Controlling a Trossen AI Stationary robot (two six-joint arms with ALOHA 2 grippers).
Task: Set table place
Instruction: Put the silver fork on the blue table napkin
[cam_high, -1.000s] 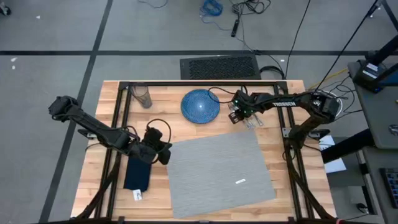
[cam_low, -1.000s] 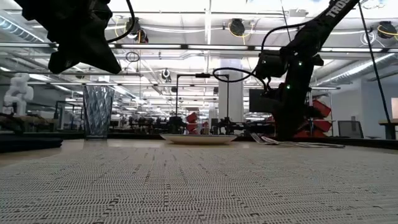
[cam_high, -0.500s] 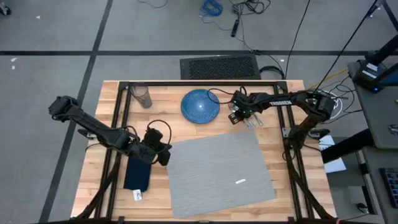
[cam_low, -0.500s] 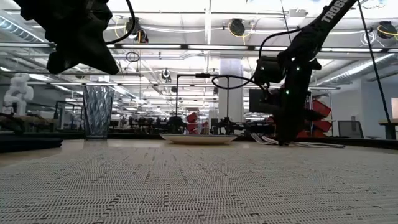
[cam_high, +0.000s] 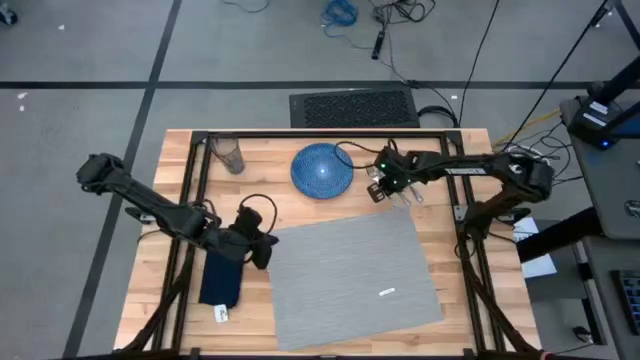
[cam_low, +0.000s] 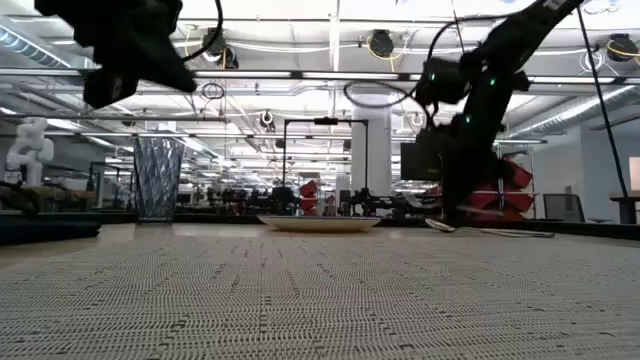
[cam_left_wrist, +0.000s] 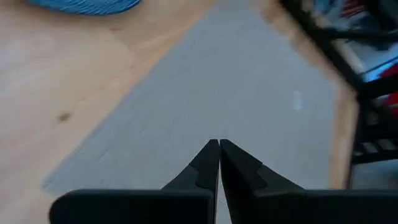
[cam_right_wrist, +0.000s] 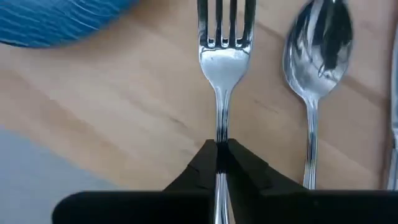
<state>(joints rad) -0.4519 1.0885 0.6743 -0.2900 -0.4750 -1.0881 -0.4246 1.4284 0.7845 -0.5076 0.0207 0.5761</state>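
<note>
From above we saw the right gripper (cam_high: 378, 187) near the table's (cam_high: 450, 300) far edge, just beside the blue plate (cam_high: 321, 169). Only its wrist camera showed why: the fingers (cam_right_wrist: 239, 171) were pinched on the fork's (cam_right_wrist: 222, 68) handle, with the spoon (cam_right_wrist: 317, 56) lying alongside on the bare wood. The left gripper (cam_left_wrist: 219, 149), tips pressed together and empty, hung at the far-left corner of the grey placemat (cam_high: 350, 280), by the navy napkin (cam_high: 222, 280). The glass (cam_high: 230, 155) stood at the far-left corner; the low camera showed it upright
</note>
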